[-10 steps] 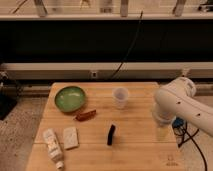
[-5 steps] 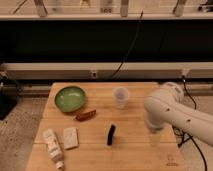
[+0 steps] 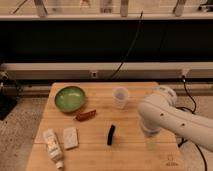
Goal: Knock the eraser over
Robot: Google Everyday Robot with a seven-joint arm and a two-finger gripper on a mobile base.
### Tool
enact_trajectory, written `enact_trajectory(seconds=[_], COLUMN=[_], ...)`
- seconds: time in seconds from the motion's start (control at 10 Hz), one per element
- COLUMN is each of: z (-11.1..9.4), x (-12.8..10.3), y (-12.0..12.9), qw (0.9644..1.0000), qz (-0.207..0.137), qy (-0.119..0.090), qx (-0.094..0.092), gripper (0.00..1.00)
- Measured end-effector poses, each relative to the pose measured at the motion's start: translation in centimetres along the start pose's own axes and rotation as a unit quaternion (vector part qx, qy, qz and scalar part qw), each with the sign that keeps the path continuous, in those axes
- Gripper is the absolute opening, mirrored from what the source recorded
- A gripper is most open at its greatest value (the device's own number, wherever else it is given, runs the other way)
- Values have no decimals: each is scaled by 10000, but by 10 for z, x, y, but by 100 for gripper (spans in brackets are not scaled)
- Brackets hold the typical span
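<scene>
The eraser (image 3: 111,135) is a small thin black slab standing upright on the wooden table (image 3: 125,157), a little in front of the middle. My white arm (image 3: 165,117) reaches in from the right. The gripper (image 3: 151,142) hangs below the arm's bend, well above the table and to the right of the eraser, apart from it. It shows only as a faint pale shape.
A green bowl (image 3: 70,98) sits at the back left. A clear cup (image 3: 120,97) stands behind the eraser. A reddish-brown piece (image 3: 85,115), a pale flat block (image 3: 70,137) and a white tube (image 3: 53,146) lie to the left. Cables run behind the table.
The arm has swung left across the table, bringing the gripper closer to the eraser. The eraser and the other things have not moved.
</scene>
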Motion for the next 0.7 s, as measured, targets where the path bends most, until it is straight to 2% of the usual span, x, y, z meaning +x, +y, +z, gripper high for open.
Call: enact_trajectory(seconds=[0.1,0.2,0.6,0.7], z=[1,2,6,7], x=[-1,-2,-26,-25], y=[1,2,4,5], qw=[10000,10000,9998,9998], qz=[-26,-55,-186,-203], qy=[16,23,14,28], qx=[-2,-11,-35,-32], gripper=[78,70,29,20])
